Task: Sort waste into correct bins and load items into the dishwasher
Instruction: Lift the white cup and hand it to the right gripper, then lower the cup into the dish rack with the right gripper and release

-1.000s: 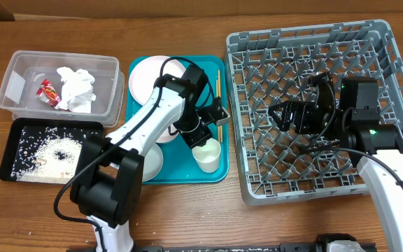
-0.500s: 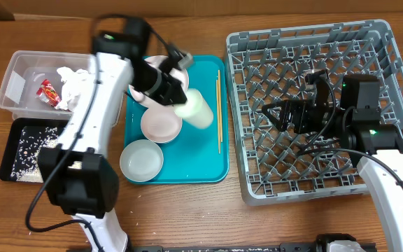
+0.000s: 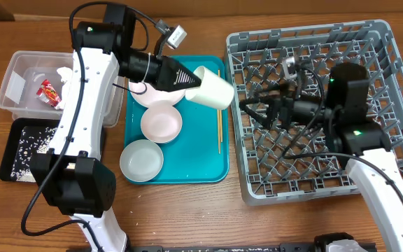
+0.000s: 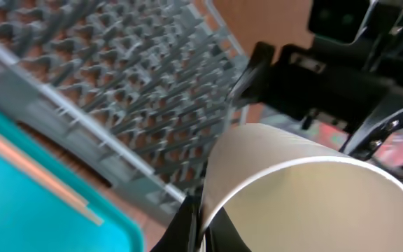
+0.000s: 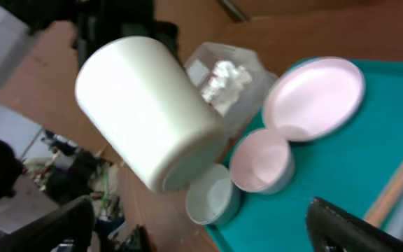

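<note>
I see the teal serving tray (image 3: 194, 150) lying flat beneath the left gripper (image 3: 192, 79), reaching back toward its wrist side. On the left wrist camera its edge (image 4: 19, 210) shows low and to the left of the fingertips. It rests on the brown wooden table (image 3: 187, 210), which extends all round below.

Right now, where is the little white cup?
In the overhead view the white cup is up in the air, tipped sideways in the left gripper. It hangs over the right edge of the teal tray, beside the grey dish rack.
</note>
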Tool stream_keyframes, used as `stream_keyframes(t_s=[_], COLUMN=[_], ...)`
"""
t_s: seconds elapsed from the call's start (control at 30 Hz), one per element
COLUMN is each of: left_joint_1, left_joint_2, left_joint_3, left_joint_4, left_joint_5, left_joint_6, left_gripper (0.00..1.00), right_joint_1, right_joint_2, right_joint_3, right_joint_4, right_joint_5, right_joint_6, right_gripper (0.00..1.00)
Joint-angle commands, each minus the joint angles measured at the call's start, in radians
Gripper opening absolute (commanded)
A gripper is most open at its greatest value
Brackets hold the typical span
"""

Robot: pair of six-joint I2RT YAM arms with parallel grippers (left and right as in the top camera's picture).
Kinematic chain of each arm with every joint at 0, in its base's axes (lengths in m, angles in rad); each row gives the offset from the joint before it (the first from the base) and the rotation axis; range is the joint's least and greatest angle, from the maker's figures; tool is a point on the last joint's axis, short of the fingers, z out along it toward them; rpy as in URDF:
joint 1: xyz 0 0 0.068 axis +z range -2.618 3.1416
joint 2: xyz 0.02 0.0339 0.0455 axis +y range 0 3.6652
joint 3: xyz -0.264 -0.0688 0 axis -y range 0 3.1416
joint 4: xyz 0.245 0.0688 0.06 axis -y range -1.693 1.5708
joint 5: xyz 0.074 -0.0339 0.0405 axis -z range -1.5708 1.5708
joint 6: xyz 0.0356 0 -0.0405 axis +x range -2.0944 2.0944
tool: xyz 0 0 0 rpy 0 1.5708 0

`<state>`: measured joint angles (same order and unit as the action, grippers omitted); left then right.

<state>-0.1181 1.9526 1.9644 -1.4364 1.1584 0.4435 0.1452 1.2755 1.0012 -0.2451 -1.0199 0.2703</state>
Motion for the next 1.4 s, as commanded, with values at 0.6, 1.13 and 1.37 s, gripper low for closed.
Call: stream_keyframes(t_s=[0.6, 1.13, 1.37], left_joint_1=[-0.067, -0.064, -0.016], left_joint_2=[-0.013, -0.013, -0.013], left_joint_3=[0.021, 0.021, 0.021], left_joint_4=[-0.011, -0.010, 0.010], left_joint_5=[0.227, 0.169, -0.017], left_joint_6=[0.005, 0.005, 0.003], left_gripper=[0.04, 0.27, 0.34], right_joint_1=[0.113, 0.113, 0.060], right_joint_2=[0.018, 0.018, 0.017], right_joint_3=[0.019, 0.019, 0.019], right_joint_4=[0.289, 0.304, 0.052], right_joint_5=[-0.081, -0.029, 0.287], right_joint_6=[0.105, 0.105, 0.124], right_gripper=[0.74, 0.51, 0.48])
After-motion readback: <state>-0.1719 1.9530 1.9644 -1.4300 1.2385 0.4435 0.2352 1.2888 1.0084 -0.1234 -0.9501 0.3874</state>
